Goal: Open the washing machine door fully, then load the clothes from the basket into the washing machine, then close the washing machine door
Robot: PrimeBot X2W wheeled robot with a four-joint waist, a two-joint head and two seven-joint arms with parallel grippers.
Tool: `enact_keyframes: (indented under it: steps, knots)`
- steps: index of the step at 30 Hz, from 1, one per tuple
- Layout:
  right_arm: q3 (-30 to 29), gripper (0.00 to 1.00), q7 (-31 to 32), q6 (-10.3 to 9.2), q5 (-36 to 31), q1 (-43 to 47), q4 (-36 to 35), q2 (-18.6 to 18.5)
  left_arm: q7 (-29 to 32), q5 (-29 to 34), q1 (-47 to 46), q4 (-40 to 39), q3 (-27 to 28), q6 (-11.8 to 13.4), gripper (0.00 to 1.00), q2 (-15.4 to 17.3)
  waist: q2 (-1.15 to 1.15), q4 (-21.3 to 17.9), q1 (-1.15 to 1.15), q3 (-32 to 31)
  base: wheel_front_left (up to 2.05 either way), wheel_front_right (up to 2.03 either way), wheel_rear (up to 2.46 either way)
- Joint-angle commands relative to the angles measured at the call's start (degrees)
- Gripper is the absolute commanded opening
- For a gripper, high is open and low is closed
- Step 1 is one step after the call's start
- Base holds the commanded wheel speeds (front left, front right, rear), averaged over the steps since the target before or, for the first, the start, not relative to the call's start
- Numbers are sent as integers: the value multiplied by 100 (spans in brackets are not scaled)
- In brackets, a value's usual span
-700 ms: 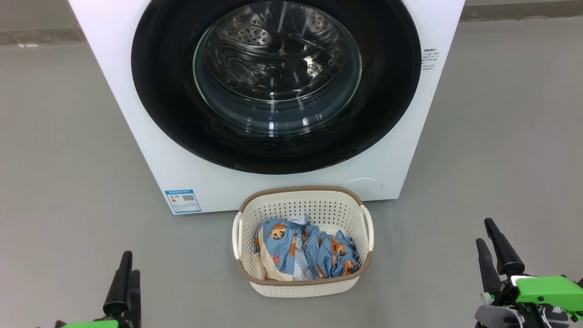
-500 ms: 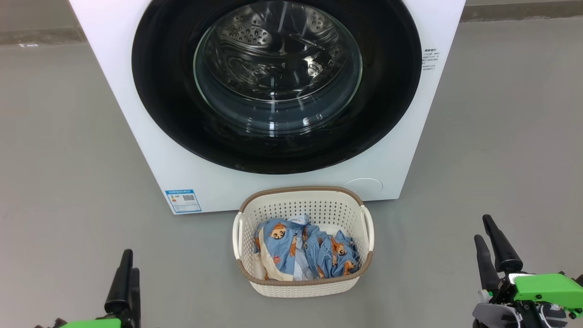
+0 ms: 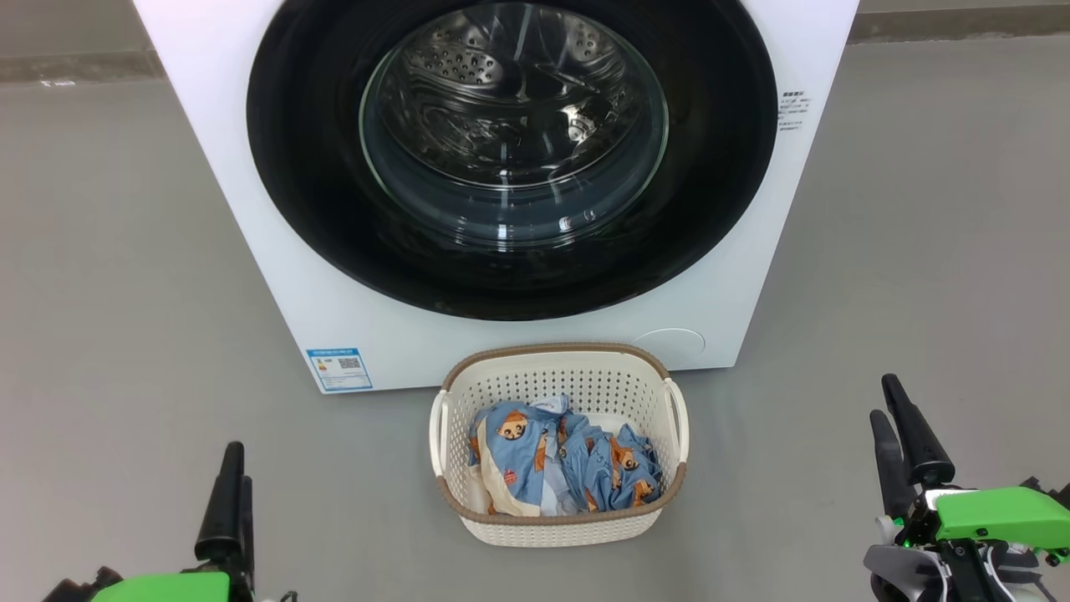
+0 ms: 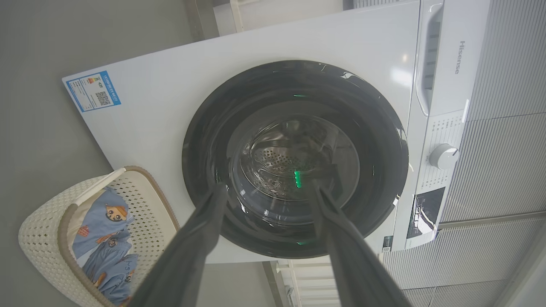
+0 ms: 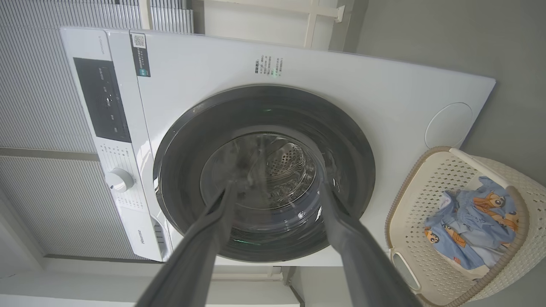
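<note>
right tool edged up toward door, left tool barely | both spread, empty | door still shut, clothes in basket | opening not yet started

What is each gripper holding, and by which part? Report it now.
Nothing is held. The left gripper and right gripper both stand open and empty, short of the washing machine door; the clothes lie untouched in the basket.

Clothes in basket before washing machine.
</note>
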Motion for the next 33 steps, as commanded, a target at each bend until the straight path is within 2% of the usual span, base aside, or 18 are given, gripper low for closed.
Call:
enact_keyframes:
  steps: [1, 13, 25, 33]
  knots:
    - [91, 100, -55, 15, -68, -272, -214, -123, -65, 123, -304, -190, 30, -20, 100, 138, 0, 2, 0, -4, 0, 0, 0]
    - [292, 100, -246, 16, -488, -326, -374, -238, -262, 688, -382, -152, -227, -25, 100, 306, 0, 20, 0, -32, 0, 0, 0]
    - [471, 100, -450, 18, -1406, -372, -380, -352, -467, 1615, -458, -95, -377, -27, 100, 383, 0, 37, 0, -58, 0, 0, 0]
    - [688, 100, -586, 19, -2078, -419, -349, -456, -601, 2745, -495, -12, -587, 243, 100, 557, 0, 55, 0, -79, 0, 0, 0]
